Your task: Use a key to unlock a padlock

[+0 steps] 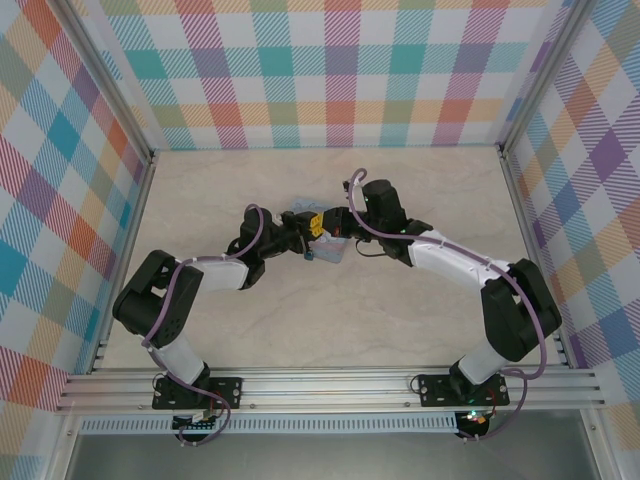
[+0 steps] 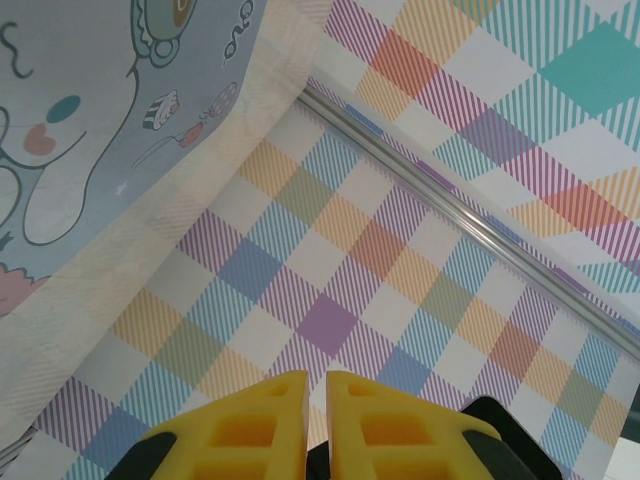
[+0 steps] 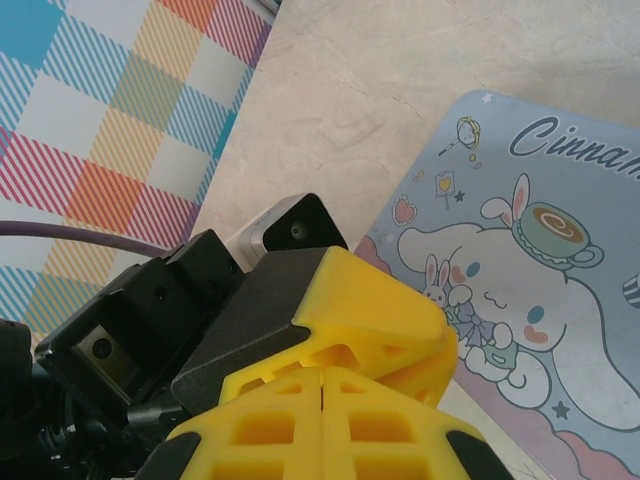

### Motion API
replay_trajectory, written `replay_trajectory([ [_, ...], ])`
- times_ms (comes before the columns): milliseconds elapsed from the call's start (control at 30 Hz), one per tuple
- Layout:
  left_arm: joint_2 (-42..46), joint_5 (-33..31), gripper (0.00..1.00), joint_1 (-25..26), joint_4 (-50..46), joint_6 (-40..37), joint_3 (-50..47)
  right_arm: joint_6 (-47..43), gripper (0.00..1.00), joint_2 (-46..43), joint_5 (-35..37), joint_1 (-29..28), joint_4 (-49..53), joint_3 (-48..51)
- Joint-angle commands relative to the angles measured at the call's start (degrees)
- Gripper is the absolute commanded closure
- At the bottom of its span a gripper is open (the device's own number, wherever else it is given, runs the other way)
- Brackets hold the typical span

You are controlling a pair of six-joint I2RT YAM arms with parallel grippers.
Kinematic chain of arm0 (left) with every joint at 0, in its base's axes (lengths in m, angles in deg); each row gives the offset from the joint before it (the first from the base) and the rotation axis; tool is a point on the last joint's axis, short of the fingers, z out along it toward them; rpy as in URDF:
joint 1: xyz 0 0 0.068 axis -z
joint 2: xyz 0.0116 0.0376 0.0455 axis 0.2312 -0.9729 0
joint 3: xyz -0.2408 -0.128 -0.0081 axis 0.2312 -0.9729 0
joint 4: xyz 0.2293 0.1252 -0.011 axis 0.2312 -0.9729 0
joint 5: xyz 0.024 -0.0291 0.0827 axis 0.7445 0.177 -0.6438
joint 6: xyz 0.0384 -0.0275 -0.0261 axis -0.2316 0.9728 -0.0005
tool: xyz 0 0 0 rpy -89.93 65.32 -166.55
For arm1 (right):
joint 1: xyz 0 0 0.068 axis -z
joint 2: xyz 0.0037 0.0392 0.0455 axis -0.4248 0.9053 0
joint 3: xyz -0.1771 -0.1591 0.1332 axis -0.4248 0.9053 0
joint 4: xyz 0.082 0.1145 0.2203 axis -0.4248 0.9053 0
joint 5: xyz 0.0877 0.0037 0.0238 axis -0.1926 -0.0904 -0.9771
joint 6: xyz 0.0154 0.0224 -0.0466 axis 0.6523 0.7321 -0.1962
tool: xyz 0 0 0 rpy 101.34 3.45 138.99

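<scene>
R fingers pressed together; L fingers closed to slit; held item unclear; mat near.

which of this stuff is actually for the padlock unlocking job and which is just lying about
For the job: left tool, right tool.
Lying about, as far as I can tell: pale blue cartoon mat, marble-look table, plaid walls.

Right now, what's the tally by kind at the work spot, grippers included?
Grippers: 2 (left gripper, right gripper)
Mat: 1 (cartoon-printed mat)
Total: 3
</scene>
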Motion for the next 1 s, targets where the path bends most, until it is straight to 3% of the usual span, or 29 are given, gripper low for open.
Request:
replay_trajectory([
  [0, -0.6, 0.6, 0.87, 0.6, 2.3, 6.3, 0.0, -0.7, 1.00, -2.2, 0.7, -0.4, -0.6, 0.5],
  [733, -1.5, 0.5, 0.96, 0.6, 2.6, 5.0, 0.1, -0.9, 1.00, -3.4, 2.2, -0.4, 0.4, 1.5],
  [867, -0.8, -0.2, 1.00, 0.6, 0.7, 0.9, 0.7, -0.6, 0.99, -4.1, 2.0, -0.1, 0.3, 2.3],
  [967, 0.8, -1.5, 1.00, 0.5, -1.7, -6.8, 2.5, 0.6, 0.95, -5.1, -0.3, 1.0, -1.0, 3.7],
])
